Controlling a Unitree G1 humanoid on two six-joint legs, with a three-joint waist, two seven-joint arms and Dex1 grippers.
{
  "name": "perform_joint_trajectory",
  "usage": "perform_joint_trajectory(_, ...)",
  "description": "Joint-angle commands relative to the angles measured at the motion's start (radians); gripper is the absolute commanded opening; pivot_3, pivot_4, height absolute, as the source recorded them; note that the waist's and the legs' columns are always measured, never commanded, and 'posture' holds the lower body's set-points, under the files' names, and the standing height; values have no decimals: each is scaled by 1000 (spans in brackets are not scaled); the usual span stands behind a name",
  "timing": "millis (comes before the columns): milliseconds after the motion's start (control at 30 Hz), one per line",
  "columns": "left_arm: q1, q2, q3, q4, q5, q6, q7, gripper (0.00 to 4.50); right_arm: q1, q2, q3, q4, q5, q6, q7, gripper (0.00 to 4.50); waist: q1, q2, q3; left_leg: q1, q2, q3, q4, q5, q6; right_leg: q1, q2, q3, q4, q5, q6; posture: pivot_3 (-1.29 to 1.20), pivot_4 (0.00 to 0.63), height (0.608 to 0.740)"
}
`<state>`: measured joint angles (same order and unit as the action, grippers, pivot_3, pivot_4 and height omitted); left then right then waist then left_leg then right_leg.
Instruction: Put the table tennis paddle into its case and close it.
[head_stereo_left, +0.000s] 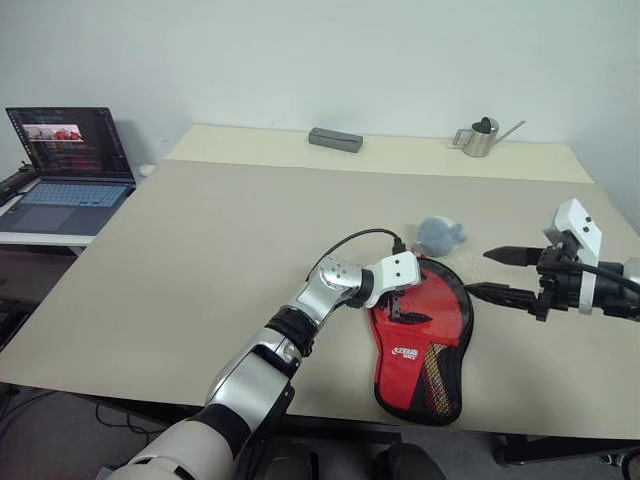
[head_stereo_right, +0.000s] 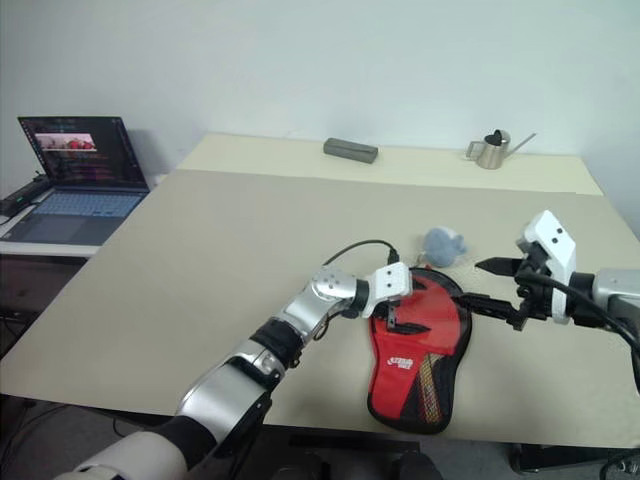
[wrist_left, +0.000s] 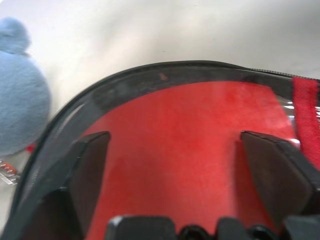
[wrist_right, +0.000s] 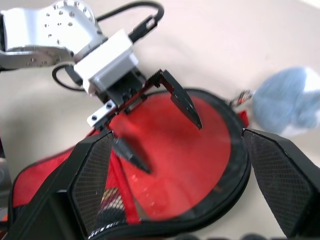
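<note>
The case (head_stereo_left: 418, 372) lies flat near the table's front edge, its black rim around a red front with white lettering and a mesh panel. A smooth round red face, apparently the table tennis paddle (wrist_right: 200, 155), fills its wide end; the handle is hidden. My left gripper (head_stereo_left: 405, 310) hovers open just over that red face, one finger to each side (wrist_left: 90, 170). My right gripper (head_stereo_left: 479, 273) is open too, held above the table just right of the case and pointing at it, with nothing between its fingers.
A blue plush toy (head_stereo_left: 438, 235) sits against the case's far edge. A metal watering can (head_stereo_left: 480, 137) and a grey box (head_stereo_left: 335, 139) stand at the table's back. A laptop (head_stereo_left: 70, 160) is on a side table to the left.
</note>
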<state>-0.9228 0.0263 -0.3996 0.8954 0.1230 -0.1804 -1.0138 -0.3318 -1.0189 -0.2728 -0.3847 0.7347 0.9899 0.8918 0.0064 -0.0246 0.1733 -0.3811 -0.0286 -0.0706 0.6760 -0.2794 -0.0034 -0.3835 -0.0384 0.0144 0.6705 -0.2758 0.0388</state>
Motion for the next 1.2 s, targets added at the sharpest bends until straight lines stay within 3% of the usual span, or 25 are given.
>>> perform_joint_trajectory(33,61,7,-55,113,75,25,5,4468,-61,3,14,31,-5,-18,-8,4500,1,2,-2,0,0,-1,0,0,0,1,0,0,-1,0,0,0,150,740)
perform_joint_trajectory(300,98,30,-85,130,93,24,-62,4468,-145,13,98,94,-46,-60,16,4500,-4,2,-15,2,2,-3,-3,0,0,6,0,-2,-10,1,-1,0,150,740)
perform_joint_trajectory(600,101,-2,-70,195,80,173,-114,4468,-214,53,114,117,-34,-39,-2,4500,-6,2,-22,9,2,-3,-14,0,0,10,0,-2,-14,0,-2,0,150,740)
perform_joint_trajectory(867,151,-25,-37,214,60,281,-79,4468,-225,72,96,114,-25,-23,-35,4500,-6,-1,-35,13,2,-4,-16,-1,0,15,0,-3,-19,-1,0,0,150,740)
perform_joint_trajectory(1200,226,-6,-63,236,111,177,53,4468,-234,103,99,108,-33,-23,-77,4500,-6,-3,-59,24,4,-6,-17,-7,2,31,-1,-5,-27,-4,2,0,150,740)
